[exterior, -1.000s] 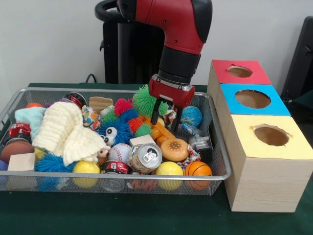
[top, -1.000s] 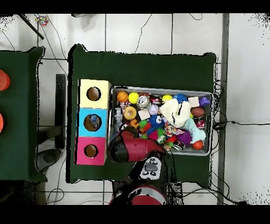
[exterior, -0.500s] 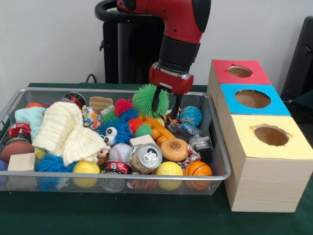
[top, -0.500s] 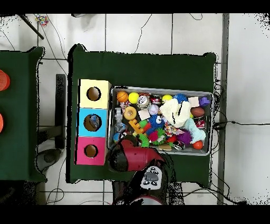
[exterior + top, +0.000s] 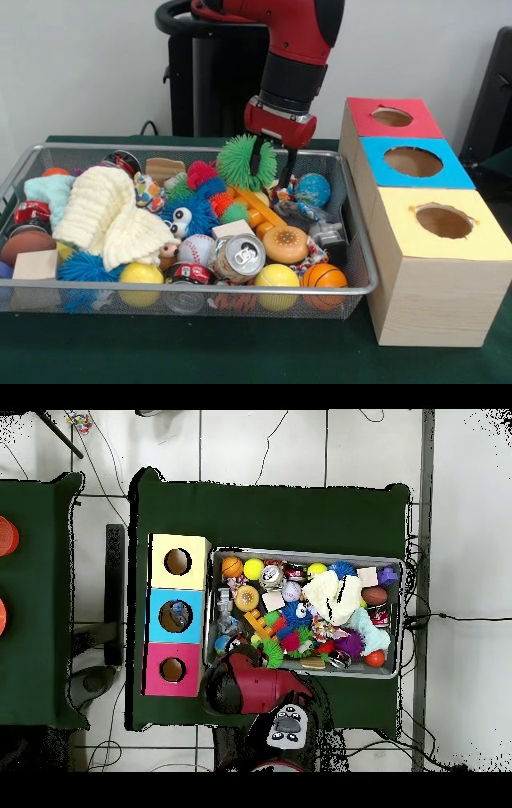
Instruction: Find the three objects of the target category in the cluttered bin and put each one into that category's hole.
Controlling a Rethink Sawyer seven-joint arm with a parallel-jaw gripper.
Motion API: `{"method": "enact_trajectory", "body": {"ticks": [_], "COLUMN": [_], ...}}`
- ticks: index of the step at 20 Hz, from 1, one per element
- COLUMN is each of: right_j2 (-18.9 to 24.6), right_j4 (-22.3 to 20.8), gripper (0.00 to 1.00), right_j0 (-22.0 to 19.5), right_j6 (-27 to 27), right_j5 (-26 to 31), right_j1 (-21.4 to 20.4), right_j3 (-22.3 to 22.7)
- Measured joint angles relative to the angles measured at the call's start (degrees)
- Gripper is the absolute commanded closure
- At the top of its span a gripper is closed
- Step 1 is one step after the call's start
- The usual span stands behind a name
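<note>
Wire mesh bin [image 5: 352, 240] is packed: up front a basketball [image 5: 324, 277], two yellow balls [image 5: 276, 278] and a can [image 5: 239, 258], with a cream knit hat [image 5: 104, 214] on the left. Further back, the gripper [image 5: 272, 166] hangs over the pile with its fingers [image 5: 255, 160] apart and the green spiky ball [image 5: 242, 162] just beside the left one, but can't tell if it's actually gripped. Beside the bin sit the boxes, yellow [image 5: 438, 240] nearest, then blue [image 5: 412, 164], then red [image 5: 390, 118], each with a hole on top.

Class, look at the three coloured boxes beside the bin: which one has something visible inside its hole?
The blue box, the middle of the three. In the overhead view its hole shows a pale object inside, while the holes of the yellow box and the red box look dark and empty.
</note>
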Motion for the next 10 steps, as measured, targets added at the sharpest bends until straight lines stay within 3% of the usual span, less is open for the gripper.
{"method": "enact_trajectory", "body": {"ticks": [10], "right_j2": [0.0], "right_j4": [3.1], "gripper": [0.00], "right_j0": [0.2], "right_j6": [0.0], "right_j5": [0.0], "right_j1": [0.1], "right_j3": [-0.1]}}
